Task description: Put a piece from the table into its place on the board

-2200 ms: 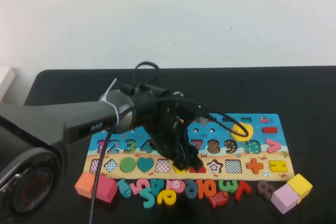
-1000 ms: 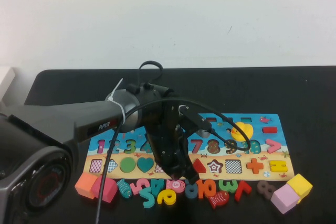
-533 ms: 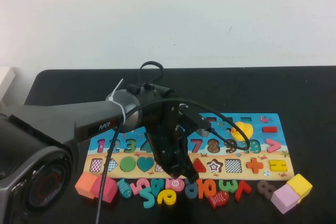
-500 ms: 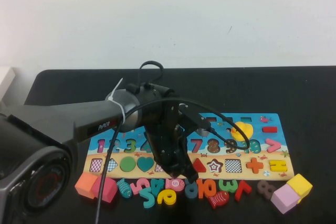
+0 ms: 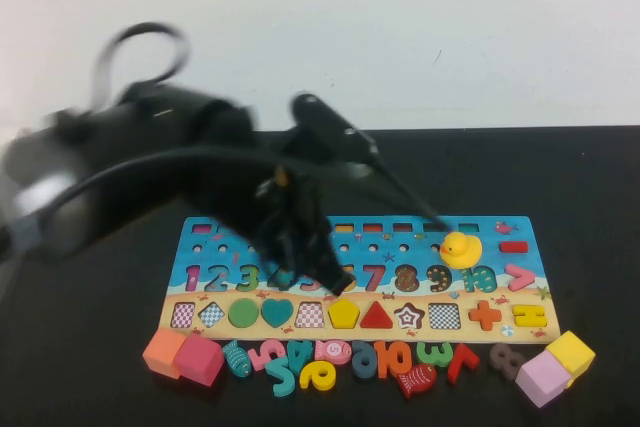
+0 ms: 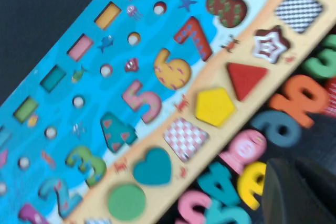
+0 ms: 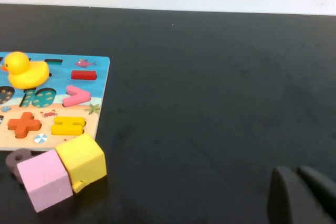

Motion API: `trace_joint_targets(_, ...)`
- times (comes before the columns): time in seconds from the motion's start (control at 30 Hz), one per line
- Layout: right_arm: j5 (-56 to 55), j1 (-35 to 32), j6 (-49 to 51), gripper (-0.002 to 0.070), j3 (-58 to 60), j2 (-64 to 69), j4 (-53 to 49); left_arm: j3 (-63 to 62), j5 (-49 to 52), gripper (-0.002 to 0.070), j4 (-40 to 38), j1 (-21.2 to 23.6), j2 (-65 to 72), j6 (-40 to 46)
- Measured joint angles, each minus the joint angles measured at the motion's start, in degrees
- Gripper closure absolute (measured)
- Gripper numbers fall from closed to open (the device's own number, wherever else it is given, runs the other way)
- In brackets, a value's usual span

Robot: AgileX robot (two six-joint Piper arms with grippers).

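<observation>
Now the piece (image 5: 343, 313) is seen lying flat in its place, the pentagon recess in the lower row of the board (image 5: 520, 277), between a checkered square (image 5: 310, 315) and the red triangle (image 5: 377, 316). The left hand (image 5: 335, 282) is raised above the number row, with its fingers together and nothing between them. The right hand (image 7: 302, 198) is parked over bare tabletop (image 7: 210, 77), well apart from the board, fingers together as well. For the step in hand, a clean retreat is judged best: the arm should be lifted straight up and away, so that the loose numerals (image 5: 330, 362) at the near edge are not brushed. The seating of the piece should be checked from the left wrist view.
</observation>
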Motion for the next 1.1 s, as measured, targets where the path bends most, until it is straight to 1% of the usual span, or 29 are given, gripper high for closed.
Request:
trace_joint_targets(0.23,0.0,0.0,0.0,0.0657,0.0,0.0,0.0,20.78,-11.67,0.0676,-6.02,0.0,-20.24,-0.25)
trace_joint_targets(0.4,0.0,0.0,0.0,0.0657,0.0,0.0,0.0,30.64,-15.38,0.0676,-7.87,0.0,-32.09,-0.45)
trace_joint_targets(0.57,0.0,0.0,0.0,0.0657,0.0,0.0,0.0,36.74,-15.31,0.0676,-2.81,0.0,-43.32,-4.03)
trace_joint_targets(0.8,0.0,0.0,0.0,0.0657,0.0,0.0,0.0,39.52,-14.82,0.0676,1.6,0.0,-55.55,-4.83)
trace_joint_targets(0.93,0.0,0.0,0.0,0.0657,0.0,0.0,0.0,43.4,-15.69,0.0676,4.63,0.0,-62.39,-6.48)
trace_joint_targets(1.0,0.0,0.0,0.0,0.0657,0.0,0.0,0.0,45.94,-16.51,0.0676,7.55,0.0,-65.72,-10.44)
trace_joint_targets(1.1,0.0,0.0,0.0,0.0657,0.0,0.0,0.0,50.9,-19.33,0.0676,14.38,0.0,-70.46,-20.49)
